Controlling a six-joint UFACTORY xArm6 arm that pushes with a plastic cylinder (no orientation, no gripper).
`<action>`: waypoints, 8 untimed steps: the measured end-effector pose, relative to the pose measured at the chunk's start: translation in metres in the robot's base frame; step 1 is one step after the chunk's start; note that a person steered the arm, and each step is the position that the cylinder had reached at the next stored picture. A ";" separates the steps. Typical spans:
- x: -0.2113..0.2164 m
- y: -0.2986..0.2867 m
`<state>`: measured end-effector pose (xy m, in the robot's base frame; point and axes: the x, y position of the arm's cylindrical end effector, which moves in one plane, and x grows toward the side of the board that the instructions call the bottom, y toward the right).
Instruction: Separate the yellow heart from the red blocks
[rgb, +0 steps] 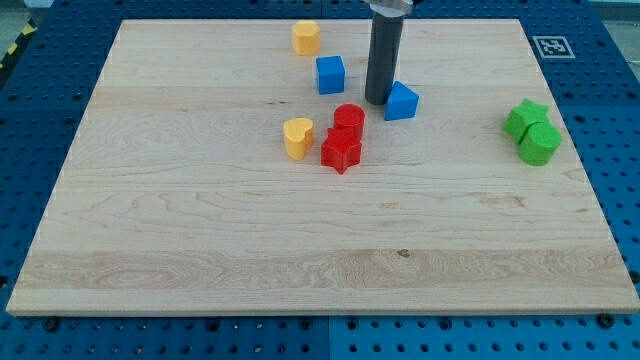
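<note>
The yellow heart (297, 138) lies near the board's middle, just left of the two red blocks. A red cylinder (349, 118) sits above a red star-shaped block (341, 150); they touch each other. The heart is a small gap from the red star. My tip (378, 101) is at the lower end of the dark rod, above and right of the red cylinder, right beside a blue block (402, 101). The tip touches neither the heart nor the red blocks.
A blue cube (330, 74) lies left of the rod. A second yellow block (306, 37) sits near the view's top. Two green blocks, a star (525, 117) and a rounder one (540, 144), lie near the board's right edge. The wooden board (200, 230) rests on a blue pegboard.
</note>
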<state>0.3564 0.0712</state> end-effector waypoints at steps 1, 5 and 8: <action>0.015 -0.009; 0.047 -0.035; 0.052 -0.051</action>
<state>0.4089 0.0206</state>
